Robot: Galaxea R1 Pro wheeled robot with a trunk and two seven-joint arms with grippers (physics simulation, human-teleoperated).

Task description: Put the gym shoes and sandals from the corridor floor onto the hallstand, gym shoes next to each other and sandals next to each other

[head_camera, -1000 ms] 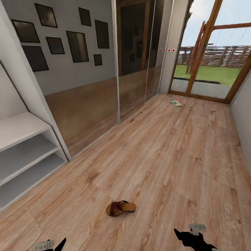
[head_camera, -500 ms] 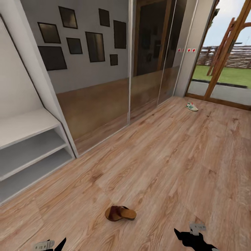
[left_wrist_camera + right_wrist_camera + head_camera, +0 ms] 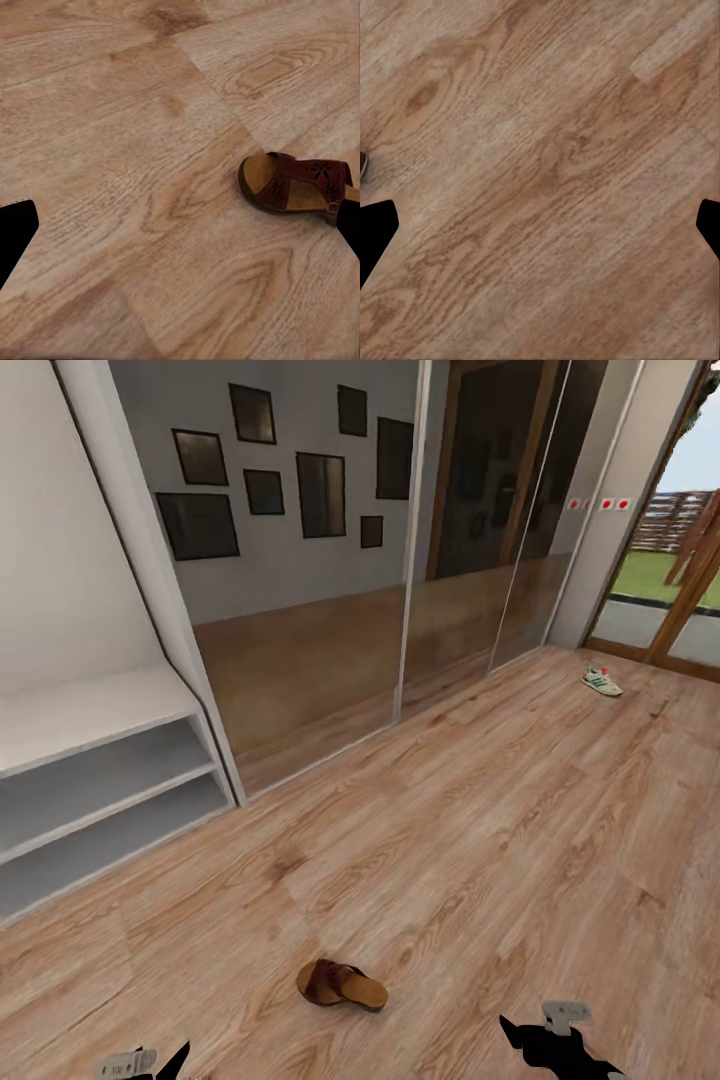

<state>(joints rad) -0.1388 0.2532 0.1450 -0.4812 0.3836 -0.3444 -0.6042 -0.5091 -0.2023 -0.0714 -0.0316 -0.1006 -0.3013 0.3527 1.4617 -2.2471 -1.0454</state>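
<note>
One brown sandal [image 3: 341, 985] lies on the wood-plank corridor floor [image 3: 470, 830], just ahead of and between my two arms. It also lies near one finger of the left gripper [image 3: 184, 229], which hangs open above bare planks. A cream gym shoe [image 3: 601, 680] with green stripes rests far off by the glass door. The pale hallstand [image 3: 95, 710] stands at the left with a bench top and two low open shelves. My left gripper [image 3: 160, 1063] and right gripper [image 3: 545, 1043] sit at the lower edge. The right gripper [image 3: 544, 225] is open over bare floor.
A mirrored sliding-door wardrobe [image 3: 330, 590] runs along the wall from the hallstand to the far end. A glass door [image 3: 665, 560] with a wooden frame closes the corridor at the back right. Wide floor stretches between the sandal and the distant shoe.
The whole head view has swung to the left, so the hallstand shows more and the glass door less. Both grippers hold the same place in the picture.
</note>
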